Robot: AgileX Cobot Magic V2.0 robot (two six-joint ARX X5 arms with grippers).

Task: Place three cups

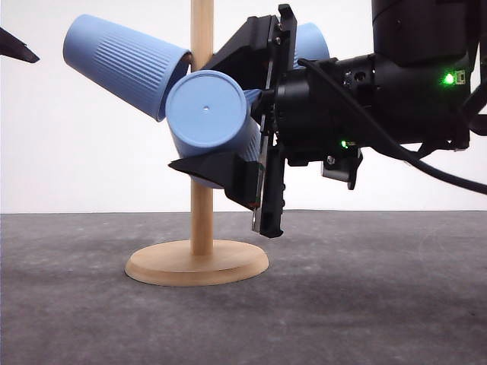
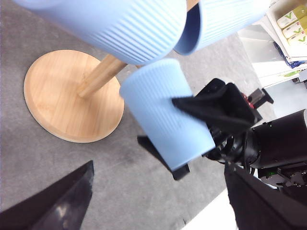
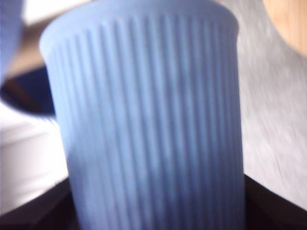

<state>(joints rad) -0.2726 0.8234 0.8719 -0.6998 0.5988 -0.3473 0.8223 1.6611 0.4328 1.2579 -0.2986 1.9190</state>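
Between right gripper (image 1: pixel 228 106) fingers, 1 cup (image 1: pixel 207 114)

A lab: grey tabletop (image 1: pixel 380 304), blank white backdrop (image 1: pixel 76 152), shelved boxes (image 2: pixel 292 19)

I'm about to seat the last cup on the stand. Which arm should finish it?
Right. Its pincer is already shut on the third cup, held at the wooden stand beside the two hung cups. The left pincer sits off to the side with nothing in it.
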